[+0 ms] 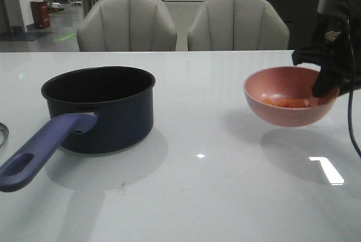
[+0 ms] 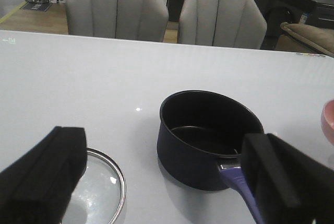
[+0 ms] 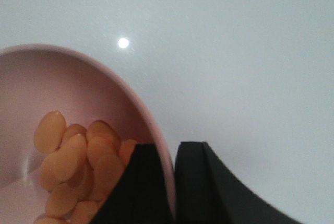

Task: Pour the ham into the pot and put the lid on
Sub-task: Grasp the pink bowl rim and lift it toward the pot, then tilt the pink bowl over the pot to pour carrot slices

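Right gripper (image 1: 326,87) pinches bowl (image 1: 287,106) rim, lifted; ham (image 3: 73,166) unpoured; pot (image 1: 107,106) empty; lid (image 2: 102,185) off; left gripper (image 2: 167,182) spread

Right arm (image 1: 333,44): matte black angular housing, grey cap at its 12 o'clock end, one black cable (image 1: 351,119) trailing toward 6 o'clock. Right fingers (image 3: 209,182): flat matte black blades. Left fingers (image 2: 44,174): broad, blocky, matte black, square-edged.

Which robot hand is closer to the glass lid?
Left. The left gripper hovers open well back from the lid lying by the pot. The right gripper is far across the table, its jaws clamped on the pink bowl rim.
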### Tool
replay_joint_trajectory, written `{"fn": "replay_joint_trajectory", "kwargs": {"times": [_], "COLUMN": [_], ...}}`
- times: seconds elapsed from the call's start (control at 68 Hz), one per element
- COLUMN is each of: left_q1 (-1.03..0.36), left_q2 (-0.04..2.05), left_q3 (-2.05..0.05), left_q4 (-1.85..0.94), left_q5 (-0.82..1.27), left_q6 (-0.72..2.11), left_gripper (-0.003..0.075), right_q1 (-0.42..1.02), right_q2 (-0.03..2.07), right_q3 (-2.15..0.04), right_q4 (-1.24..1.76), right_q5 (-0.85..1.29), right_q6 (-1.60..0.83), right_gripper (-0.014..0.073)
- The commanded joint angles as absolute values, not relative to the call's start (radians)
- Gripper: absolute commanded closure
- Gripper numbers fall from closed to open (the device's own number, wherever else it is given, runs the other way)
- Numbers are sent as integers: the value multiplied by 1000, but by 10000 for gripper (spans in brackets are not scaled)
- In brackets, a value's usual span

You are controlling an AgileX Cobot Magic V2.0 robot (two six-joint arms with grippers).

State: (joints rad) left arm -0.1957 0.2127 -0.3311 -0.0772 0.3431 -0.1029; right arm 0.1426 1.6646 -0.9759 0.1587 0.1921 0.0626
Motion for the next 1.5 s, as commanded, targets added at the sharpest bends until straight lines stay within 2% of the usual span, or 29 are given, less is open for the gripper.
{"fn": "replay_joint_trajectory", "kwargs": {"times": [0.0,0.25,0.485,0.618,0.956,1.206,1.25,1.338,1.485], "left_q1": [-203,-203,-203,-203,-203,-203,-203,-203,-203], "left_q2": [220,220,220,220,220,220,220,220,220], "left_q3": [-359,-359,-359,-359,-359,-359,-359,-359,-359], "left_q4": [-78,-78,-78,-78,-78,-78,-78,-78,-78], "left_q5": [268,268,268,268,268,268,268,268,268], "left_q6": [-106,-106,-106,-106,-106,-106,-106,-106,-106], "left_gripper": [82,82,82,82,82,82,82,82,82], "right_q1": [189,390,546,596,617,627,627,627,635], "right_q2": [1571,1618,1795,1895,1891,1866,1868,1874,1874], "right_q3": [-1064,-1360,-1676,-1799,-1700,-1427,-1364,-1303,-1275], "right_q4": [117,76,54,49,50,23,21,21,23], "right_q5": [176,444,645,654,197,-406,-575,-775,-851], "right_q6": [0,-56,-56,-51,-12,-31,-69,-141,-368], "right_gripper": [459,459,459,459,459,459,459,459,459]}}
